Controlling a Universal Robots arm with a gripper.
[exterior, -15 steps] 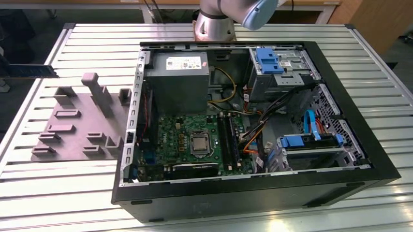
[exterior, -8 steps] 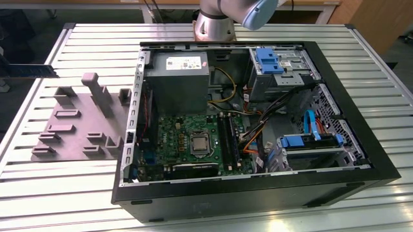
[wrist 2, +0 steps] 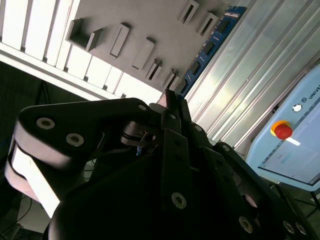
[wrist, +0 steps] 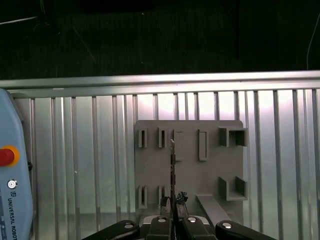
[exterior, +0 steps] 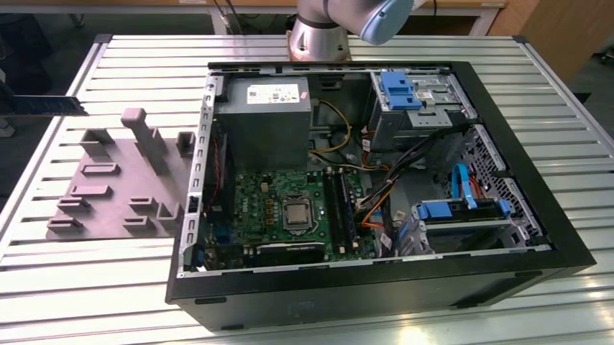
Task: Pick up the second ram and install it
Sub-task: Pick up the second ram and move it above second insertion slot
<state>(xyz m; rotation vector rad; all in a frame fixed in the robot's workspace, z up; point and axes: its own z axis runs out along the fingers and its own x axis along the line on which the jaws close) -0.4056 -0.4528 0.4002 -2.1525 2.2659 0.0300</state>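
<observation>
One ram (wrist 2: 210,48) in the claw (wrist: 173,201).

At the slatted metal surface's (exterior: 115,57) edge on the exterior view's left, the long, narrow dark blue-green memory stick (exterior: 46,106) is cut off by the picture's border. In the second wrist view the black claw (wrist 2: 170,99) clamps and hides its near end. The grey robot arm (exterior: 331,29) is cropped at the top.

Blue second ram (wrist 2: 209,50) (black chips in a row), grey fixture plate (exterior: 111,205), green motherboard (exterior: 251,188) — silver ribbed table (exterior: 77,280)
</observation>
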